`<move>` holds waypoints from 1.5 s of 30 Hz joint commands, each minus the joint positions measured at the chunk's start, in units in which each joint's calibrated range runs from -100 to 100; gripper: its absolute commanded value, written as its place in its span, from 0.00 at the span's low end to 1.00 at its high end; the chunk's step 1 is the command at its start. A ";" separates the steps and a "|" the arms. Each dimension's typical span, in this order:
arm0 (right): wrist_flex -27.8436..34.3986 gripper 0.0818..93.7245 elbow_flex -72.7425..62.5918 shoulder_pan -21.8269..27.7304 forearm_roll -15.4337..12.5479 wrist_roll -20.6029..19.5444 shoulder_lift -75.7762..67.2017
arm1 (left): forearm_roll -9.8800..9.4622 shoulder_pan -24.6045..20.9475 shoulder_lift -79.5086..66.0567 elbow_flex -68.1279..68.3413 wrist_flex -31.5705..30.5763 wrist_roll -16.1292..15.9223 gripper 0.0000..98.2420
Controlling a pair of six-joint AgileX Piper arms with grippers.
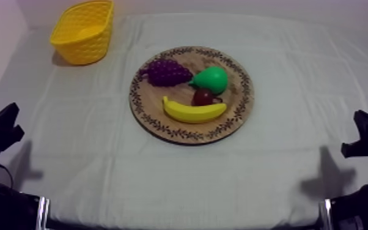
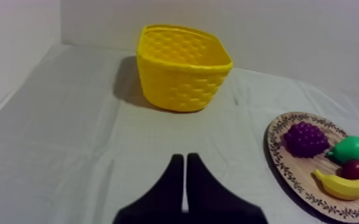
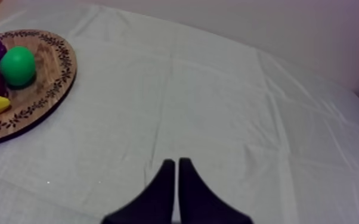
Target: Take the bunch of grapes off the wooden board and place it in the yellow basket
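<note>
We find the bunch of grapes [image 1: 165,72] on the upper left part of the wooden board [image 1: 245,92], which lies near the middle of the top view's frame. The pear [image 1: 211,79] sits just beside the grapes on their right. The small red fruit [image 1: 202,96] is below the pear, and the banana [image 1: 194,112] lies along the board's lower side, apart from the grapes. The yellow basket [image 1: 84,43] stands upright in the upper left of the frame, well apart from the board, with bare cloth between them. It stands close to the worktop's [image 1: 101,159] far edge and left edge, near the walls. Wide bare cloth spreads below the board and to its right. Our left end effector [image 2: 185,158] is clenched on nothing, its fingers together as a narrow wedge over bare cloth, pointing toward the basket. Our right end effector [image 3: 176,162] is clenched the same way over open cloth, with the board off to one side.
</note>
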 commanded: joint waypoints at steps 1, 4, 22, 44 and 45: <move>-0.04 0.00 -0.01 0.01 0.01 0.01 -0.02 | 0.02 -0.75 0.00 -0.65 4.54 -6.93 0.00; -0.04 0.00 -0.01 0.01 0.01 0.01 -0.02 | 0.02 -0.75 0.00 -0.65 4.58 -6.85 0.00; -0.04 0.00 -0.01 0.01 0.01 0.01 -0.02 | 0.21 -0.24 0.69 -0.59 3.89 -7.17 0.00; -0.04 0.00 -0.01 0.01 0.01 0.01 -0.02 | -3.80 5.90 32.60 -26.87 -4.57 -4.53 0.00; -0.04 0.00 -0.01 0.01 0.01 0.01 -0.02 | -3.91 6.33 34.22 -28.31 -4.68 -4.50 0.00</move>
